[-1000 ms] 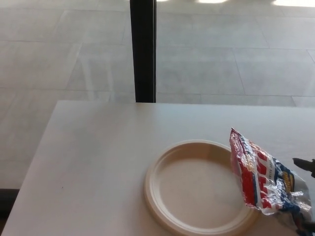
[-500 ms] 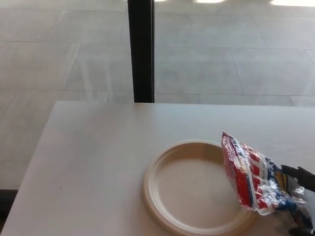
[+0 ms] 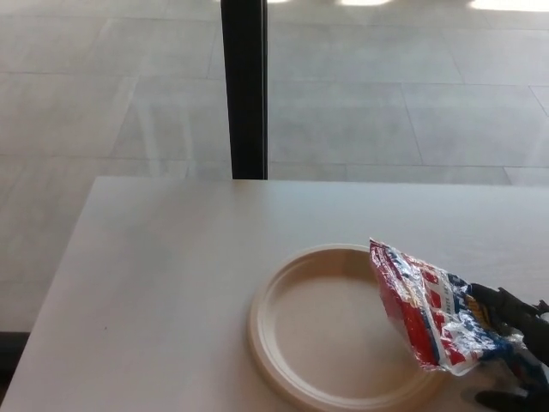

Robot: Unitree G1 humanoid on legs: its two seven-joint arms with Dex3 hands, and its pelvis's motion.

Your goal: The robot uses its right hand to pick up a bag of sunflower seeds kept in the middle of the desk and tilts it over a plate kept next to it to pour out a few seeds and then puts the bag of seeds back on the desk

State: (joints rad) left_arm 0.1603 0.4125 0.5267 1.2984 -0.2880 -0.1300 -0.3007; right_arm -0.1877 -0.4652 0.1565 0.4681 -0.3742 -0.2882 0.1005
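Gripping printed bag (image 3: 425, 313), lettering unreadable, over plate (image 3: 283, 296)

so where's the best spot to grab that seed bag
By its crumpled bottom end, from the robot's right, where the right hand already grips the seed bag. The mouth points left over the plate, so that end should probably stay free.

Right robot hand (image 3: 513, 343) grips seed bag (image 3: 425, 313), tilted over right side of plate (image 3: 283, 292) on desk (image 3: 163, 283).
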